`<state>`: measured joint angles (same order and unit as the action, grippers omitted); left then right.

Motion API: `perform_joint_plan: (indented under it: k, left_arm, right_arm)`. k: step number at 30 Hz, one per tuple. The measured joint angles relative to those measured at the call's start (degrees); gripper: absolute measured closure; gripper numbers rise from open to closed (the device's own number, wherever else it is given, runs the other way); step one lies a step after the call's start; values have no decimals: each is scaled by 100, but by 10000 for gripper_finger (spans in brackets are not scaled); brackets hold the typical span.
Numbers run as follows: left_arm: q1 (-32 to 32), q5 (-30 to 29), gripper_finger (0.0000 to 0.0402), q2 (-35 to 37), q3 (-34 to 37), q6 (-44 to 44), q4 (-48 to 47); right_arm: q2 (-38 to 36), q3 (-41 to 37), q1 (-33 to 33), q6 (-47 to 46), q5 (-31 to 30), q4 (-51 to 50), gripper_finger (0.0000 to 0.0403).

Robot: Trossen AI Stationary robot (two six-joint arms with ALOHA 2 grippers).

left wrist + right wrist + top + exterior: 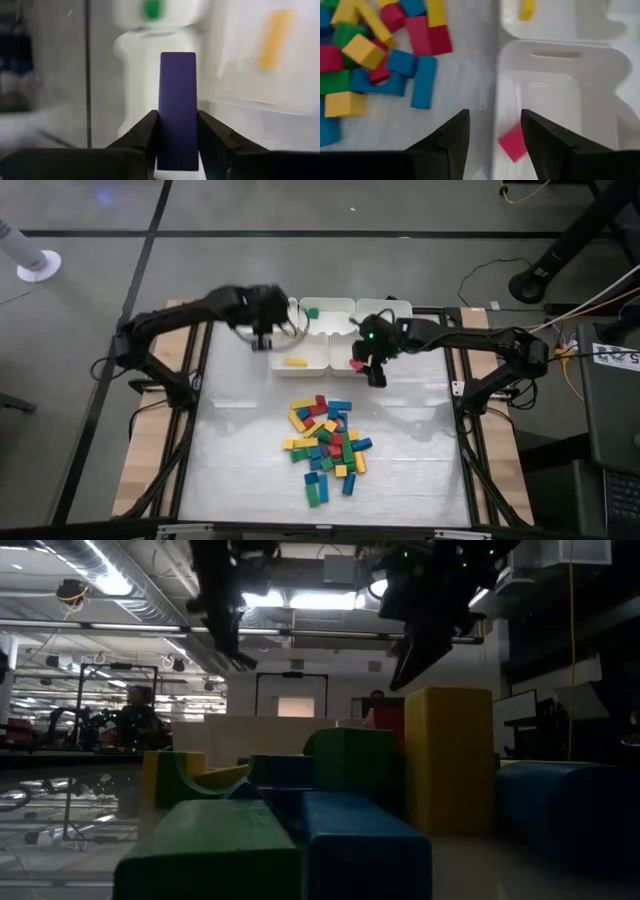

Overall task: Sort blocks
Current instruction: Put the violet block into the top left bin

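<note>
- We judge sorting barely begun: a green block [313,312], a yellow block [296,362] and a red block [512,142] lie in separate bins [330,305]; most blocks form the pile [326,448] mid-counter, near the bins.
- The left gripper [177,135] hovers at the bins' left end, its fingers [141,134] clamped on an upright purple block [177,107].
- The right gripper [495,132] hangs over the red block's bin, on the pile side, fingers parted, holding nothing.
- Left to do: bin the purple block, then clear the pile.
</note>
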<state>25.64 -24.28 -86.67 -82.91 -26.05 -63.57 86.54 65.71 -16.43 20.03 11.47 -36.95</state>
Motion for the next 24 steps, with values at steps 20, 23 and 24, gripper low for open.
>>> perform_joint_plan:
  k: [20,23,24]
  left_arm:
    - [2242,1563,289,-966,2,-35,868]
    - [2232,1570,289,-1168,2,-35,876]
    - [2235,1569,289,-1222,2,-41,875]
  right_arm:
    - [0,0,1459,-9,-1671,-44,224]
    - [0,0,1452,150,-2489,-41,224]
    - [0,0,1427,280,-2770,-33,224]
